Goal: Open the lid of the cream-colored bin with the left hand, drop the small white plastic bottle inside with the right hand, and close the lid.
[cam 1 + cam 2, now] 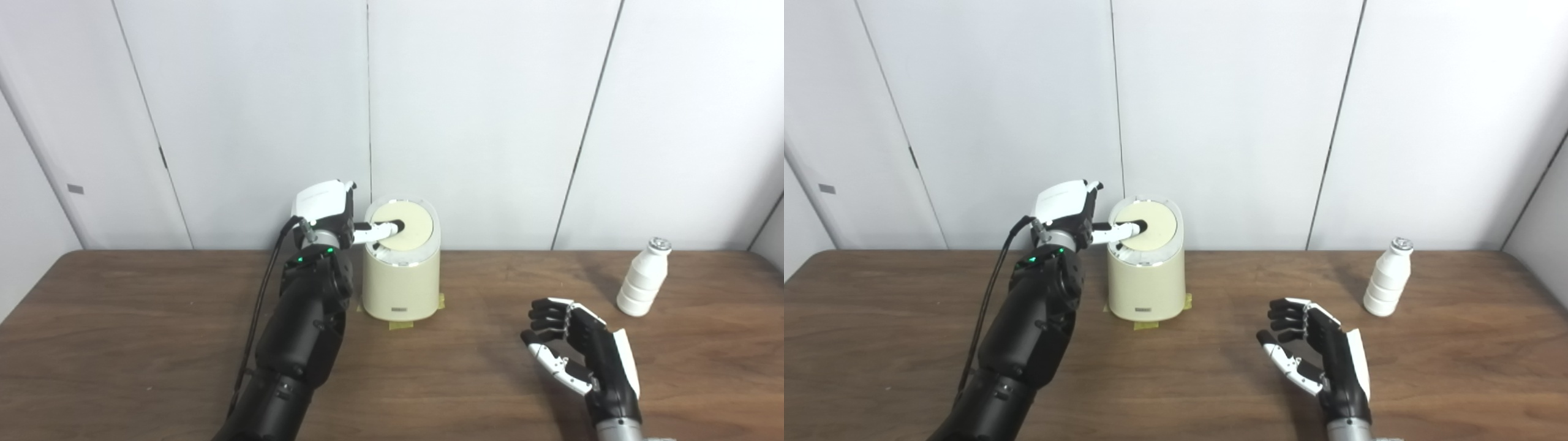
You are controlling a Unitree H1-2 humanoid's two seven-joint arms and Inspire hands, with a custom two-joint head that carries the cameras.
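The cream-colored bin (401, 282) stands at the back middle of the table, its round lid (411, 228) tilted toward me. My left hand (324, 211) is at the bin's left rim, and one white finger (380, 231) reaches across onto the middle of the lid; its other fingers are hidden behind the hand's back. The small white plastic bottle (643, 278) stands upright at the right. My right hand (576, 349) is partly open and empty, fingers curled, low over the table to the left of the bottle and apart from it.
Yellow tape (401, 324) marks the bin's base on the brown wooden table (122, 343). White wall panels close off the table's far edge just behind the bin. A black cable (263, 294) runs along my left arm.
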